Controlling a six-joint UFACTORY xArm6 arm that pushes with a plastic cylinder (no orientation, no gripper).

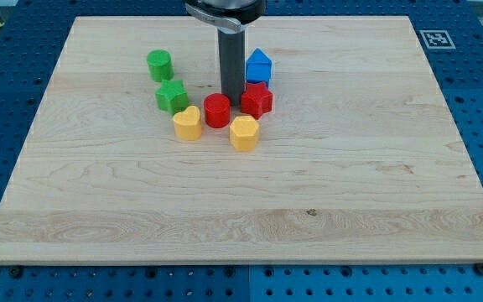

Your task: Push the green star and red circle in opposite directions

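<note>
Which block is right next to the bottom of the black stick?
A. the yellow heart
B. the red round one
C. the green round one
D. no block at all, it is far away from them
B: my tip comes down just above and to the right of the red round block, closer to it than to the yellow heart or the green round block.

The blocks form one tight cluster in the upper middle of the wooden board [376,184]. The tip [231,101] stands wedged between the red circle [217,111] and the red star [257,99], with the blue block [259,65] just behind.

The green star [172,96] and yellow heart [187,122] close the circle's left side; the yellow hexagon-like block [244,132] blocks its lower right. The green cylinder [159,65] stands slightly apart. The board's lower half and right side lie open.
</note>
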